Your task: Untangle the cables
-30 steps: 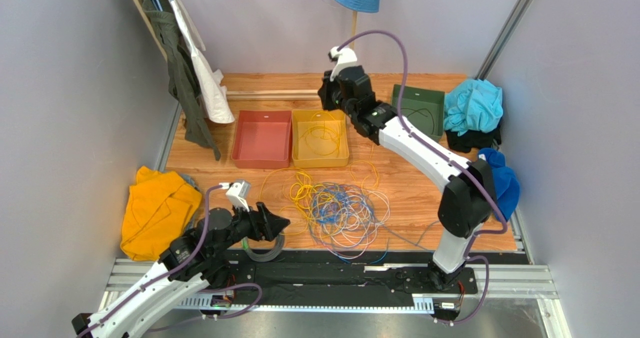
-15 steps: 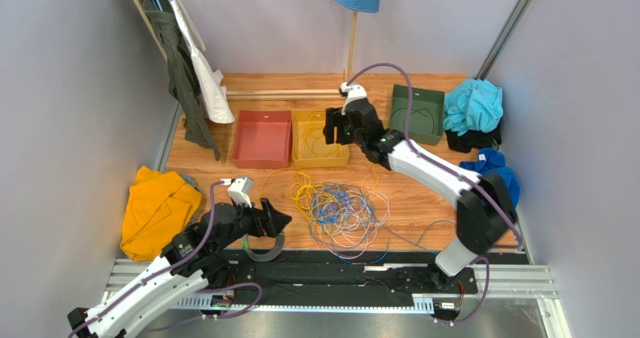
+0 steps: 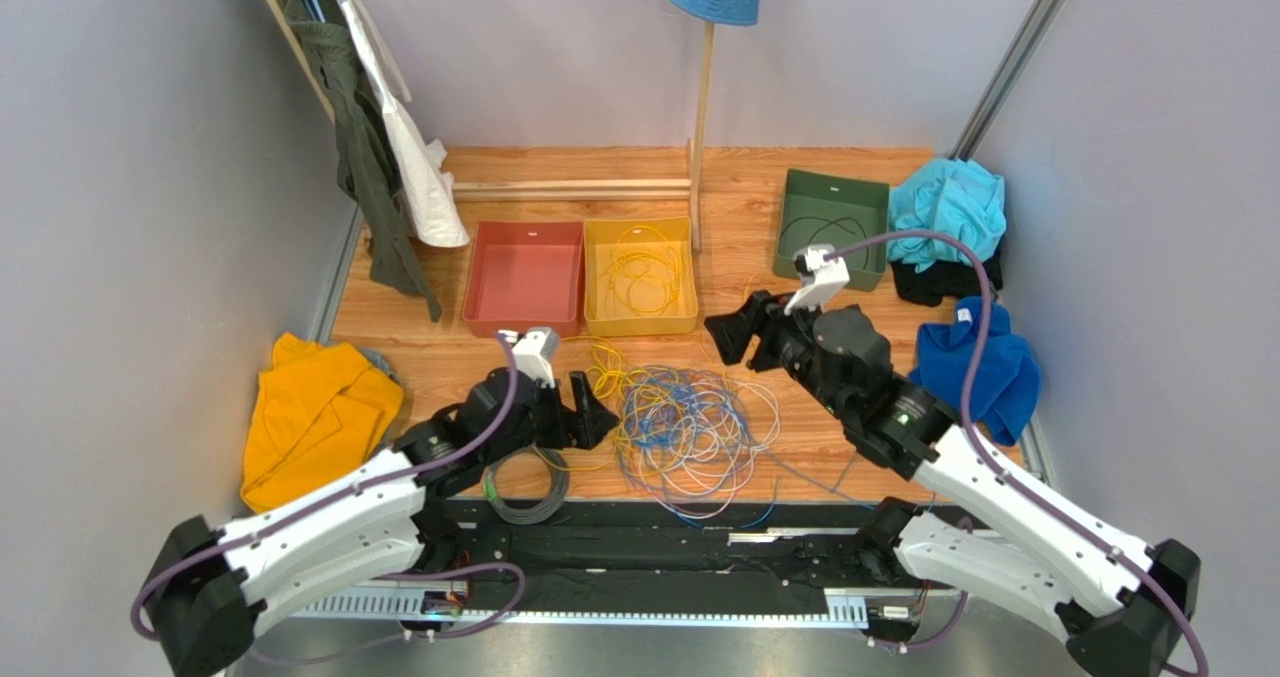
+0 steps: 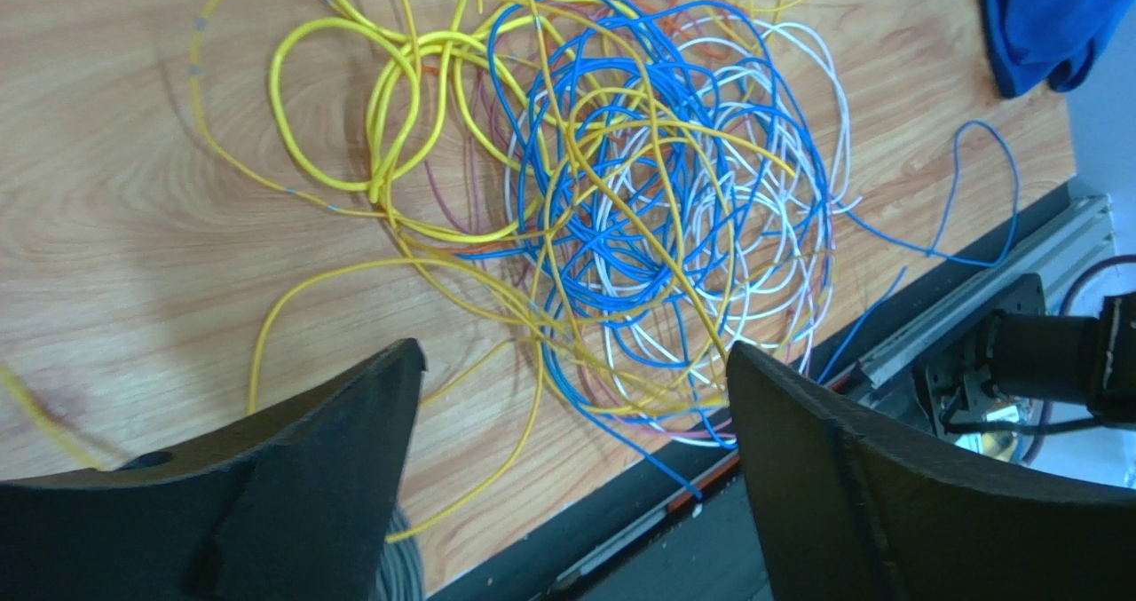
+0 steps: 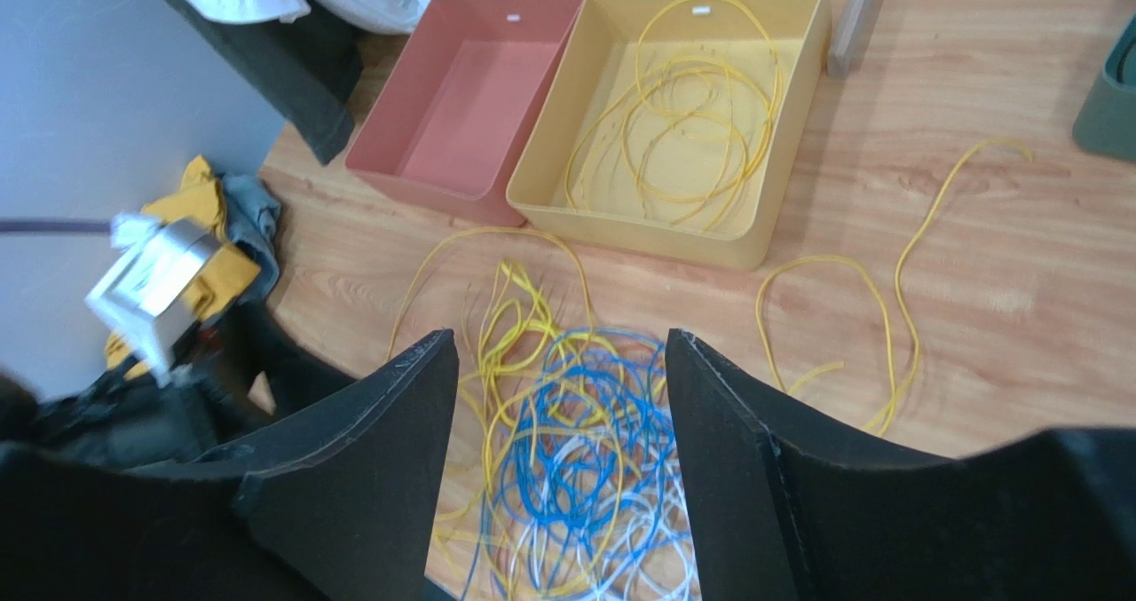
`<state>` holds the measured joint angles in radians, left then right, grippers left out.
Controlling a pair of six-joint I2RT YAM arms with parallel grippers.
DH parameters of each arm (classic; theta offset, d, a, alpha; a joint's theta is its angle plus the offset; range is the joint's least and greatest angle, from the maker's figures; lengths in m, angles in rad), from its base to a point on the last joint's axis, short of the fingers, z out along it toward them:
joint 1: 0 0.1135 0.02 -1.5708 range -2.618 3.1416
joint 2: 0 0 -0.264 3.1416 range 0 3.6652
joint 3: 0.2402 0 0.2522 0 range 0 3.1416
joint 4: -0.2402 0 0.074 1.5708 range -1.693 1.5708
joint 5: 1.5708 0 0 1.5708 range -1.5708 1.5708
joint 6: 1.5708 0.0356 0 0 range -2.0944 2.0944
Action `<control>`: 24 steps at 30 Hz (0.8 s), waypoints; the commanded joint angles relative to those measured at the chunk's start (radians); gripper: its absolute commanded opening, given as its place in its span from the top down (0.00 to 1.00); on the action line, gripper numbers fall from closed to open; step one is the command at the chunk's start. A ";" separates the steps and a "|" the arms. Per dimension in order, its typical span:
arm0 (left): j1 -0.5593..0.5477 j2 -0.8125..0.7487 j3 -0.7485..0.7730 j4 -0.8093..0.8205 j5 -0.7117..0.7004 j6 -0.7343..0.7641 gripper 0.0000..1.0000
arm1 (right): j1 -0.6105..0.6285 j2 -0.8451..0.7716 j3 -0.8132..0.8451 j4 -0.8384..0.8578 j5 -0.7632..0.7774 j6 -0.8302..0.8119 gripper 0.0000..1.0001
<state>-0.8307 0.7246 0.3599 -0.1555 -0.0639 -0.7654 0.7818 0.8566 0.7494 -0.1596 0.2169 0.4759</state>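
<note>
The cables [image 3: 684,430] lie as a loose tangle of yellow, blue and pale wires on the wooden table near its front edge. From the left wrist, the cables [image 4: 640,215] lie just beyond my open left gripper [image 4: 574,352], which holds nothing. That left gripper [image 3: 594,415] sits at the tangle's left edge. My right gripper [image 3: 726,332] hovers by the tangle's upper right, open and empty. From the right wrist, the cables [image 5: 587,468] show between and below the right gripper [image 5: 560,339]. One loose yellow cable [image 5: 880,322] curls apart on the wood.
A yellow bin [image 3: 642,275] holding yellow wires and an empty red bin [image 3: 523,277] stand behind the tangle; a green bin [image 3: 831,224] is at back right. A grey coil [image 3: 526,482] lies under the left arm. Orange cloth [image 3: 308,422] is left, blue cloth [image 3: 969,370] right.
My right arm has drawn back from above the yellow bin to the tangle's right side, and its jaws have opened. The left arm has reached forward to the tangle's left edge.
</note>
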 commanded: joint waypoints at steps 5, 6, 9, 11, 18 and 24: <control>0.001 0.222 0.051 0.270 0.024 -0.011 0.40 | 0.027 -0.203 -0.096 -0.107 0.035 0.058 0.39; 0.001 0.228 0.066 0.264 0.019 -0.005 0.48 | 0.027 -0.212 -0.104 -0.118 0.038 0.058 0.39; 0.001 0.213 0.117 0.190 0.003 0.026 0.91 | 0.028 -0.238 -0.127 -0.132 0.039 0.062 0.41; -0.001 0.146 0.148 0.125 -0.013 0.057 1.00 | 0.027 -0.260 -0.142 -0.132 0.036 0.064 0.41; -0.007 -0.062 0.529 -0.224 -0.111 0.195 1.00 | 0.028 -0.307 -0.170 -0.115 -0.003 0.070 0.43; -0.024 0.015 0.906 -0.349 -0.090 0.297 1.00 | 0.036 -0.337 -0.162 -0.109 -0.082 0.082 0.44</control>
<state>-0.8398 0.6964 1.0832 -0.3710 -0.1513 -0.5716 0.8051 0.5453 0.5835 -0.3012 0.2012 0.5415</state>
